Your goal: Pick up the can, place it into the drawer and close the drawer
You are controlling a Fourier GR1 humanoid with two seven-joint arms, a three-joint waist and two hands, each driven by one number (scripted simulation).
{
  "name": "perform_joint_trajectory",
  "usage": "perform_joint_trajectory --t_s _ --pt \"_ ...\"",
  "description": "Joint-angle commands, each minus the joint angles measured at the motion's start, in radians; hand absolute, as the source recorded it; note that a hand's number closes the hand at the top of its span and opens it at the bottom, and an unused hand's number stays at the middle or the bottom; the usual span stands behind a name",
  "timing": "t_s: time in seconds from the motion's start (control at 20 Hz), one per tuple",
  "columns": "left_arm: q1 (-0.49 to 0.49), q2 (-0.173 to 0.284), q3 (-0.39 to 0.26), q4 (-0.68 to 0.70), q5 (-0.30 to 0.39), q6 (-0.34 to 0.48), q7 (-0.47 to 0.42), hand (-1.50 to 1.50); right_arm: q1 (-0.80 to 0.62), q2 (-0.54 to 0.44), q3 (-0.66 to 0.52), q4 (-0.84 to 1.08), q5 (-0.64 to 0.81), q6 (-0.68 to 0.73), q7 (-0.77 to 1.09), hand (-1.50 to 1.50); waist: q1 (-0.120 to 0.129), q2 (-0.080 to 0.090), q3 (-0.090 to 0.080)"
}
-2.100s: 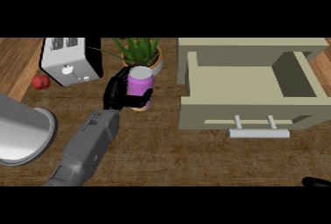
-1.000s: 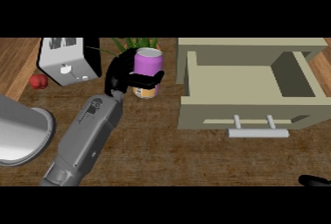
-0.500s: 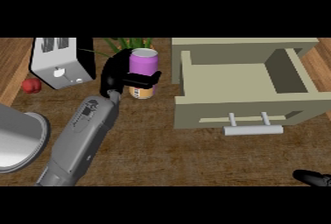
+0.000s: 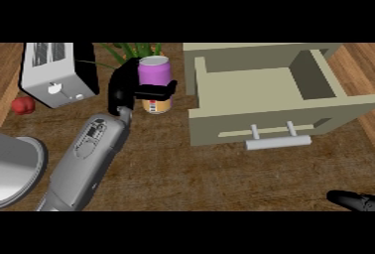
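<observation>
While the can is in the grip, here's the layout:

surroundings: toaster [image 4: 55,73] at the upper left of the tabletop [image 4: 183,168]; small red object [image 4: 23,105] just left of and below it, can't tell what it is; green plant [image 4: 132,51] behind the can, leaves partly hidden by the left robot hand; curved grey rim of a large round object [image 4: 18,171] at the left edge, cut off by the frame.

in the way: nothing lies on the wood between can and drawer; the drawer's left wall is the nearest thing to the can's right, a narrow gap apart.

drawer: drawer [image 4: 275,96] pulled open, beige, inside bare; front panel faces the lower edge, with a pale bar handle [image 4: 277,141].

can: can [image 4: 155,84] left of the drawer, outside it, in front of the plant; purple upper body, orange-tan lower part.

can axis: long axis roughly upright, top rim tipped toward the camera so the lid shows as an ellipse; can't tell whether its base touches the tabletop.

left robot hand: left robot hand [image 4: 130,93] curled round the can's middle, a black finger across its front, palm on its left side.

right robot hand: right robot hand [image 4: 353,201] only a black tip at the lower right corner, well apart from everything; can't tell how its fingers sit.
</observation>
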Motion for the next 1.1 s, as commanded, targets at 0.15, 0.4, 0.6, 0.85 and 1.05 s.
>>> perform_joint_trajectory --t_s 0.15,0.4,0.6,0.85,1.05 --pt "-0.284 -0.068 -0.085 -0.073 -0.080 0.027 0.018 1.50 -0.029 -0.012 0.021 0.021 0.014 0.008 0.004 -1.50 -0.070 0.010 0.011" --pt "-0.268 -0.075 -0.121 -0.100 -0.128 0.115 0.077 -1.50 -0.047 -0.024 0.019 0.024 0.009 0.011 0.016 -1.50 -0.085 0.013 0.011" --pt "-0.300 -0.060 -0.135 -0.088 -0.156 0.143 0.100 -1.50 -0.067 -0.034 0.009 0.024 0.014 0.010 -0.002 -1.50 -0.076 0.015 0.011" --pt "-0.347 -0.093 -0.133 -0.053 -0.169 0.206 0.136 -1.50 -0.106 -0.091 0.037 0.026 0.076 0.041 -0.010 -1.50 -0.078 0.023 0.009" --pt "-0.421 -0.130 -0.119 -0.016 -0.159 0.212 0.143 -1.50 -0.144 -0.151 0.040 0.016 0.138 0.065 -0.047 -1.50 -0.060 0.029 0.007"
